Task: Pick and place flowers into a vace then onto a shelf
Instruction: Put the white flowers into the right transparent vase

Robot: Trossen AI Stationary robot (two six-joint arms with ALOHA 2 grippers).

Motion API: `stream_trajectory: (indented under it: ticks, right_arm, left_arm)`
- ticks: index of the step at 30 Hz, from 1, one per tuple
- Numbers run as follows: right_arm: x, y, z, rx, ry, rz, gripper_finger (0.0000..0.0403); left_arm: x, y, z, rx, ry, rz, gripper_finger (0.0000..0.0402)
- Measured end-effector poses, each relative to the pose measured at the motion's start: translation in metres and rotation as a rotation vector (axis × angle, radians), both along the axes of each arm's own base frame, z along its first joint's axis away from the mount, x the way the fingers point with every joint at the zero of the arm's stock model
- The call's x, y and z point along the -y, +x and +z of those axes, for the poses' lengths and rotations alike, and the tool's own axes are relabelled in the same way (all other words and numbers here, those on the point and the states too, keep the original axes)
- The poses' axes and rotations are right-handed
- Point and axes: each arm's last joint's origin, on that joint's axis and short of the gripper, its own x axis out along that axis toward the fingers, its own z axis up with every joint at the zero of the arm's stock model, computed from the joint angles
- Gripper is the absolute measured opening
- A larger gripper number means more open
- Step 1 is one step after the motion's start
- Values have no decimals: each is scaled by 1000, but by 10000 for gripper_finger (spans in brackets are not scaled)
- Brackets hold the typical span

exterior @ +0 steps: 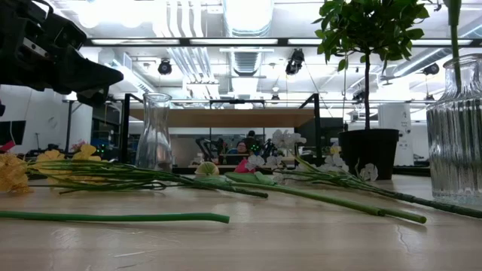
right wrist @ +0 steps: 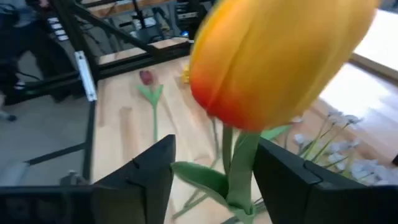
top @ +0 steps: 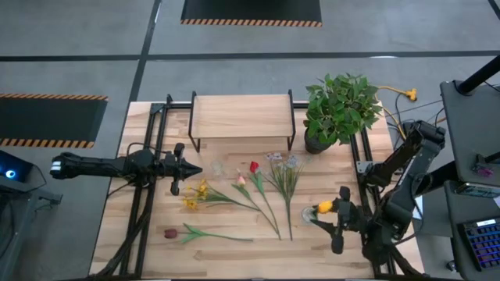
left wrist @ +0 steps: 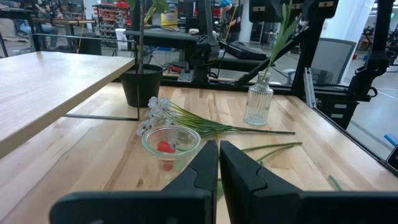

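High view: table point(top: 234, 261) w/ shelf point(top: 242, 117) at far edge. Loose flowers point(top: 258, 195) lie mid-table btwn the arms, to the left of the right gripper point(right wrist: 214, 152), stems running roughly shelf-to-front; right arm is nearer the white spray point(top: 285, 173). Ribbed vase point(left wrist: 259, 102) holds one orange tulip point(right wrist: 280, 56), upright; smooth vase point(left wrist: 171, 140) just beside the left gripper point(left wrist: 219, 152) shows no stems. Right gripper's fingers stand apart either side of tulip stem, not touching. Left gripper closed, holding nothing.
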Motion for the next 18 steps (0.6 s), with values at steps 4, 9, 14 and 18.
stream_trajectory:
  ticks: [4, 9, 14, 18]
  right_arm:
    - [6, -4, 10, 11, 11, 17, 207]
    - [12, -8, 18, 9, 26, 44, 210]
    - [14, -10, 22, -18, 37, 88, 229]
    - [17, -13, 26, -44, 91, 130, 243]
  left_arm:
    - [0, 0, 0, -1, 0, 0, 0]
    - [0, 0, 0, -1, 0, 0, 0]
    - [0, 0, 0, -1, 0, 0, 0]
    - [0, 0, 0, -1, 0, 0, 0]
